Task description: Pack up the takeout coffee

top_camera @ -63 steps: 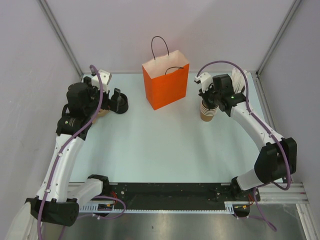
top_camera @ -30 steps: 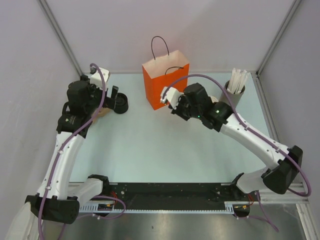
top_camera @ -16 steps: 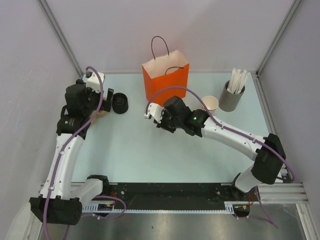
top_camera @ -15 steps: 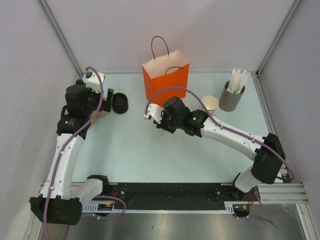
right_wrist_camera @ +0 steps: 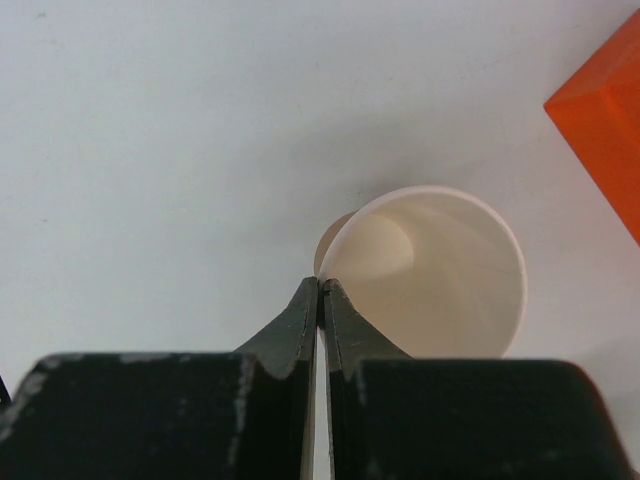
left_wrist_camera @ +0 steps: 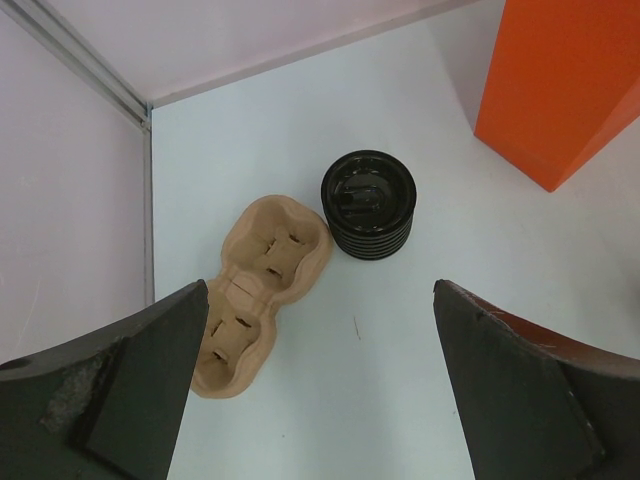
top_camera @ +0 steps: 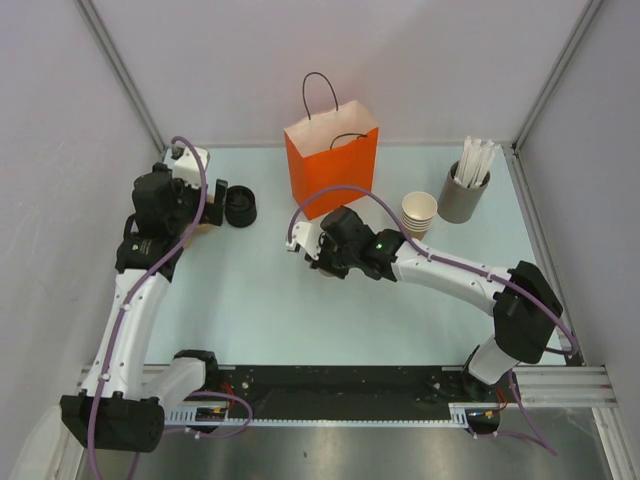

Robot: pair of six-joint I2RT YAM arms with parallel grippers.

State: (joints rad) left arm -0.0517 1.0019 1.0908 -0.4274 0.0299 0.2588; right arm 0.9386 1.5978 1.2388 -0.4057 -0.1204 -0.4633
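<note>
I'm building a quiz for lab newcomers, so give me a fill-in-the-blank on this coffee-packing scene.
1. The right gripper has its jaws ___ on the rim of the small tan paper cup with a pale inside.
2. The left gripper, near the stack of round black plastic lids, has its jaws ___.
3. The tall paper bag with thin black handles is ___ in colour.

Missing words: shut; open; orange.
</note>
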